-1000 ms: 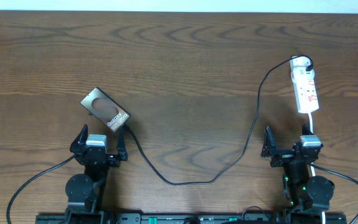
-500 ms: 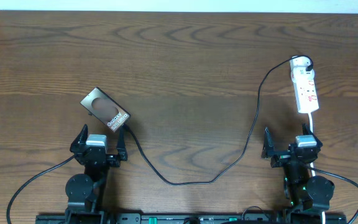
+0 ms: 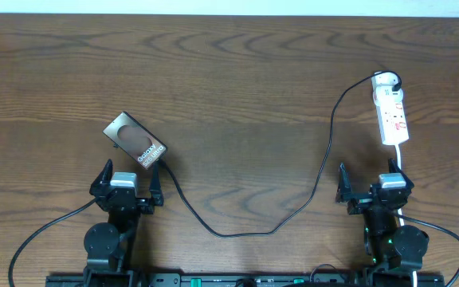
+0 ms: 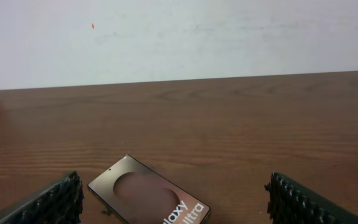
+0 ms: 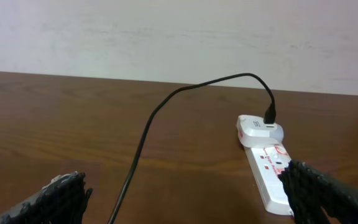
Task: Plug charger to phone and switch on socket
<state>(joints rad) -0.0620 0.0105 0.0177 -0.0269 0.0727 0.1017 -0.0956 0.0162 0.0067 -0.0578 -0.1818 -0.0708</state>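
Jaws wide, both arms (image 3: 106, 235) (image 3: 393, 239) folded low.

- left claw (image 3: 131, 172) is spread wide, black ribbed fingers (image 4: 50, 200) way out at either side
- right claw (image 3: 371, 177) same deal, jaws as far apart as they go
- left arm (image 3: 106, 235) and right arm (image 3: 397, 243) sit folded low, well apart, claws pointing straight ahead

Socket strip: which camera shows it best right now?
Overhead: the whole socket strip shows from above, unobstructed, with the charger plugged in at its far end. The right wrist view has it closer, but a finger hides its near end. The left wrist view does not show it.
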